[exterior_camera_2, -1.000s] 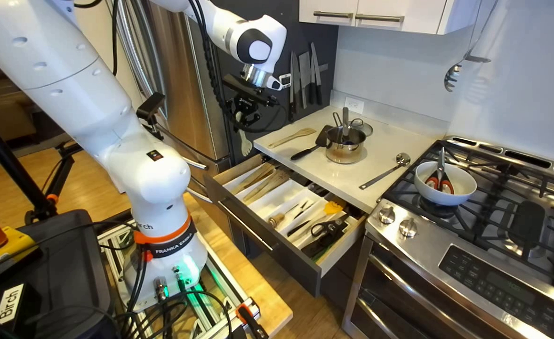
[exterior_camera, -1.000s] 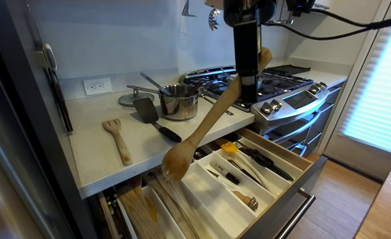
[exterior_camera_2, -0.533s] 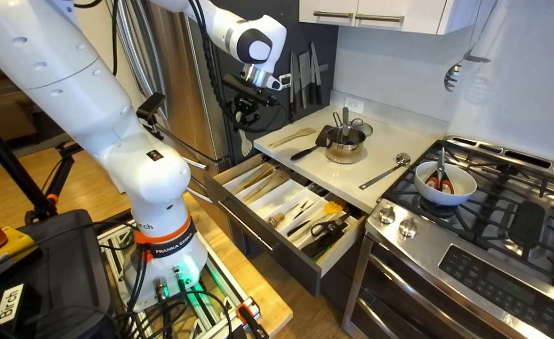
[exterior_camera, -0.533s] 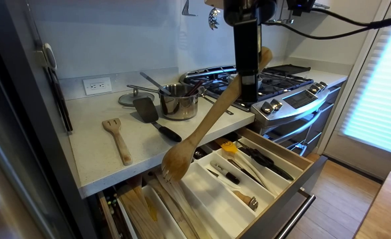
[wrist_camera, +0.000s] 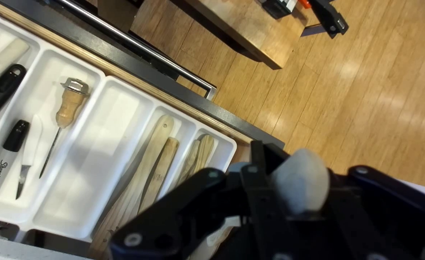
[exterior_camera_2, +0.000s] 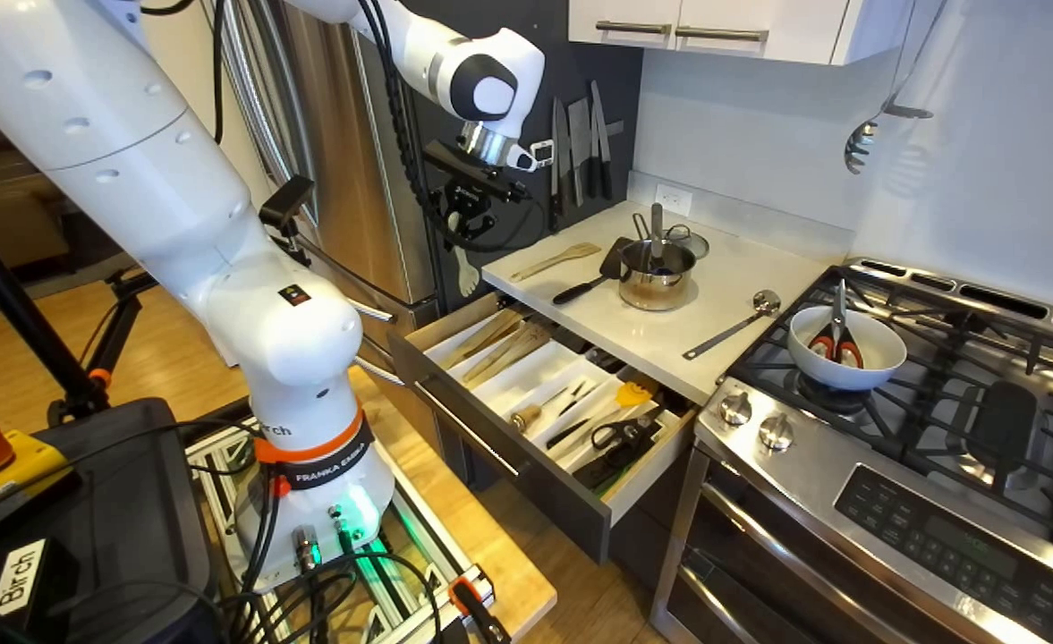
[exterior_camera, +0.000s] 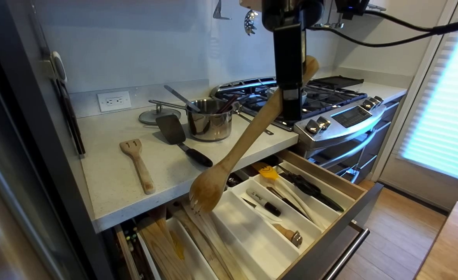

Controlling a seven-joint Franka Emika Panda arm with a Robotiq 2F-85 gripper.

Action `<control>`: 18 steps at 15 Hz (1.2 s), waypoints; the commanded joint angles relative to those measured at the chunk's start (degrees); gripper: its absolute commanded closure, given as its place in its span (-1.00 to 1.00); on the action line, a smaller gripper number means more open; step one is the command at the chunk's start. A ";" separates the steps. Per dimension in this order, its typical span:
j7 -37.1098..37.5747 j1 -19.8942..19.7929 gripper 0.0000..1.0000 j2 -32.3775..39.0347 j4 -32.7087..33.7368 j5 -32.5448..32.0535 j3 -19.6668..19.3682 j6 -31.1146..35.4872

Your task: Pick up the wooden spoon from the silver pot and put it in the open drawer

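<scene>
Gripping jaws: clamped on wooden spoon;
Spoon: tilted, bowl down, higher than open drawer;
Silver pot: on counter

I hold the long light-brown wooden spoon clamped in my jaws, aslant in the air, its oval bowl with notched tip lowest. The round, shiny silver pot stands upright on the white counter; below, the dark-fronted drawer stands open.
</scene>
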 commanded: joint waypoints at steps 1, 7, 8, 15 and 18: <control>0.81 0.97 0.96 -1.92 -2.95 -0.56 -0.46 1.85; 2.07 2.01 0.96 -3.27 -7.01 -0.55 0.29 3.49; 2.30 2.24 0.96 -3.29 -7.58 -0.38 0.30 3.63; 4.75 2.68 0.96 -2.03 -8.24 -2.41 1.29 6.02; 8.11 3.61 0.96 -3.42 -13.26 -6.22 3.94 17.05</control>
